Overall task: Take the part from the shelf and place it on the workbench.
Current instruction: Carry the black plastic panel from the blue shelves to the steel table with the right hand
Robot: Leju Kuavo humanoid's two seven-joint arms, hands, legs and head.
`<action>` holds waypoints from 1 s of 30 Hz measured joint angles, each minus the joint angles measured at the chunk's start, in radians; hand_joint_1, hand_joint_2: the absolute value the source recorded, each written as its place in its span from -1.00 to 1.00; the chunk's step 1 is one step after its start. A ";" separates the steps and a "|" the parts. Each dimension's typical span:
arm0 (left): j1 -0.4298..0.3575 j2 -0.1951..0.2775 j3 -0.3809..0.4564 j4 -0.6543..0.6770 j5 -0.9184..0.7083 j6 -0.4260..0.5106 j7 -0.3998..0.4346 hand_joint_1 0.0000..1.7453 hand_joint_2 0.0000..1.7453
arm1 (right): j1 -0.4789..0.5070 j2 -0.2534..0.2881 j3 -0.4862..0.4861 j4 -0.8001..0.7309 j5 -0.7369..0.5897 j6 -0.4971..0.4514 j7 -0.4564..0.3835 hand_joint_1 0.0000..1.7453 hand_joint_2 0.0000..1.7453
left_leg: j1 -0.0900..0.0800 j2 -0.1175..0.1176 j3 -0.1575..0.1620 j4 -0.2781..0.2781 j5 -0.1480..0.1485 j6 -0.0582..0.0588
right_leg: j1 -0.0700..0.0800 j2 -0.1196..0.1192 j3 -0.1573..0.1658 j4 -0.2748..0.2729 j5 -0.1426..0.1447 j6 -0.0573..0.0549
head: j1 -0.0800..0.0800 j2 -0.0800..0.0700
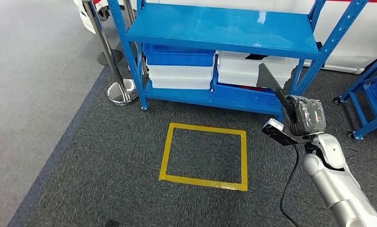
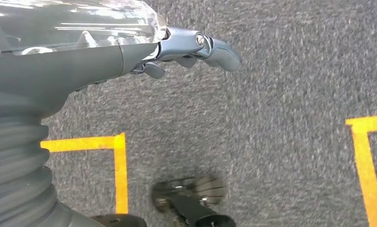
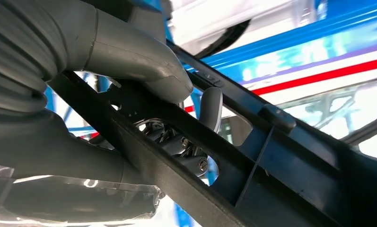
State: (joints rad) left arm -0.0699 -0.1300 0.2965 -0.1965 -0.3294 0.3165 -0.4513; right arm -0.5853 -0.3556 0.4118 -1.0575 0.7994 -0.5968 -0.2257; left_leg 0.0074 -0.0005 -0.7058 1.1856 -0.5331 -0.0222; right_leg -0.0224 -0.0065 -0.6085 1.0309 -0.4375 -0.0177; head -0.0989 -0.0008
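Right hand (image 1: 305, 118), head view: raised in front of the shelf, fingers wrapped around a long dark part (image 1: 271, 82). The part is a slim black plastic piece that widens to a flat, wedge-shaped end; it slants up and away from the hand, its broad end overlapping the lower tier of the blue shelf (image 1: 224, 28). Right wrist view: the thick grey thumb (image 3: 162, 78) presses on one side of the part (image 3: 252, 175), with fingers behind it; ribs and open slots along the part's length appear here, a detail lost in the head view.

Left hand (image 2: 196, 49), left wrist view: hanging over grey carpet, fingers loosely curled, nothing in them. Yellow tape lines (image 2: 120, 170) cross the carpet beneath it.

Lower tier of the shelf, head view: a blue crate (image 1: 179, 56) stacked on a white crate (image 1: 179, 78) to the left; white crates (image 1: 245, 68) over a blue one to the right. Contents cannot be made out. The top tier is bare blue board.

Floor, head view: a yellow taped square (image 1: 203, 156) before the shelf; a chrome stanchion (image 1: 115, 71) to its left.
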 joint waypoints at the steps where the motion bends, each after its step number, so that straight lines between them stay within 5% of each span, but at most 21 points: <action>1: -0.001 0.001 0.000 0.000 -0.002 -0.002 0.000 -1.00 1.00 | 0.009 -0.006 -0.012 -0.018 0.021 0.007 0.010 1.00 1.00 | 0.001 0.000 -0.012 0.067 -0.036 -0.002 | 0.002 -0.001 -0.014 0.000 0.010 -0.001 | 0.000 0.000; 2: -0.003 0.002 0.000 0.000 -0.003 -0.005 0.000 -1.00 1.00 | 0.015 -0.013 -0.023 -0.036 0.040 0.019 0.018 1.00 1.00 | 0.001 0.000 -0.016 0.120 -0.046 -0.003 | 0.004 -0.001 -0.030 0.001 0.022 -0.002 | 0.000 0.000; 4: -0.006 0.003 0.000 0.000 -0.002 -0.011 0.004 -1.00 1.00 | 0.019 -0.030 -0.046 -0.074 0.070 0.049 0.026 1.00 1.00 | 0.000 0.000 0.011 0.143 0.001 0.002 | 0.008 -0.001 -0.059 0.001 0.045 -0.001 | 0.000 0.000; 6: -0.012 0.008 0.001 0.000 0.002 -0.017 0.014 -1.00 1.00 | 0.005 -0.049 -0.063 -0.101 0.110 0.075 0.031 1.00 1.00 | -0.005 0.000 0.098 0.042 0.043 0.019 | 0.011 -0.001 -0.082 0.002 0.068 0.002 | 0.000 0.000; 8: -0.018 0.013 0.003 0.000 0.005 -0.021 0.025 -1.00 1.00 | -0.031 -0.065 -0.072 -0.112 0.151 0.093 0.034 1.00 1.00 | -0.012 0.001 0.196 -0.108 0.016 0.034 | 0.012 0.001 -0.096 0.002 0.089 0.010 | 0.000 0.000; 10: -0.021 0.016 0.005 0.000 0.006 -0.023 0.031 -1.00 1.00 | -0.071 -0.074 -0.075 -0.114 0.175 0.103 0.035 1.00 1.00 | -0.016 0.002 0.230 -0.182 -0.002 0.040 | 0.010 0.002 -0.100 -0.007 0.112 0.024 | 0.000 0.000; 12: -0.020 0.016 0.006 0.000 0.006 -0.024 0.032 -1.00 1.00 | -0.093 -0.079 -0.076 -0.114 0.186 0.107 0.036 1.00 1.00 | -0.012 0.003 0.221 -0.195 0.021 0.049 | 0.006 0.003 -0.105 -0.012 0.118 0.038 | 0.000 0.000; 13: -0.019 0.016 0.006 0.000 0.006 -0.024 0.033 -1.00 1.00 | -0.098 -0.082 -0.076 -0.114 0.189 0.108 0.036 1.00 1.00 | -0.010 0.003 0.215 -0.200 0.035 0.055 | 0.006 0.004 -0.114 0.008 0.097 0.043 | 0.001 0.000; 16: -0.017 0.017 0.007 0.000 0.000 -0.025 0.036 -1.00 1.00 | -0.104 -0.088 -0.077 -0.113 0.197 0.106 0.039 1.00 1.00 | -0.008 0.004 0.183 -0.200 0.065 0.062 | 0.002 0.006 -0.174 0.186 -0.026 0.055 | 0.001 0.000; 18: -0.013 0.017 0.008 0.000 -0.008 -0.025 0.043 -1.00 1.00 | -0.105 -0.089 -0.077 -0.113 0.202 0.106 0.042 1.00 1.00 | -0.008 0.007 0.160 -0.193 0.077 0.060 | -0.001 0.005 -0.179 0.263 -0.064 0.062 | 0.001 0.000; 19: -0.011 0.017 0.008 0.000 -0.010 -0.024 0.047 -1.00 1.00 | -0.107 -0.090 -0.077 -0.113 0.199 0.109 0.042 1.00 1.00 | -0.007 0.010 0.151 -0.188 0.081 0.058 | -0.002 0.003 -0.152 0.245 -0.057 0.063 | 0.001 0.000; 21: -0.005 0.018 0.008 0.000 -0.012 -0.022 0.051 -1.00 1.00 | -0.114 -0.094 -0.078 -0.113 0.173 0.119 0.041 1.00 1.00 | -0.007 0.020 0.138 -0.176 0.083 0.054 | -0.001 -0.018 -0.056 0.119 -0.027 0.063 | 0.001 0.000; 23: 0.002 0.020 0.008 0.000 -0.013 -0.022 0.051 -1.00 1.00 | -0.119 -0.101 -0.080 -0.114 0.127 0.134 0.035 1.00 1.00 | -0.011 0.028 0.130 -0.165 0.083 0.046 | 0.006 -0.037 0.004 0.019 -0.013 0.050 | 0.001 0.000; 27: 0.014 0.024 0.008 0.000 -0.016 -0.020 0.050 -1.00 1.00 | -0.119 -0.122 -0.090 -0.116 0.047 0.167 0.017 1.00 1.00 | -0.014 0.042 0.124 -0.156 0.078 0.024 | 0.007 -0.015 0.002 0.000 -0.001 0.021 | 0.001 0.000; 30: 0.021 0.029 0.008 0.000 -0.016 -0.017 0.050 -1.00 1.00 | -0.121 -0.134 -0.095 -0.115 0.018 0.182 0.009 1.00 1.00 | -0.011 0.018 0.075 -0.035 -0.005 0.012 | 0.003 0.006 -0.008 -0.006 0.013 0.002 | 0.001 0.000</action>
State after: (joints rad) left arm -0.0486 -0.1009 0.3040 -0.1965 -0.3453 0.2993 -0.4016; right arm -0.7066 -0.4900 0.3170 -1.1728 0.8172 -0.4149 -0.2171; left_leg -0.0032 0.0172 -0.6307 1.1506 -0.5382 -0.0098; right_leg -0.0198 -0.0004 -0.6164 1.0249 -0.4249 -0.0158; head -0.0979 -0.0008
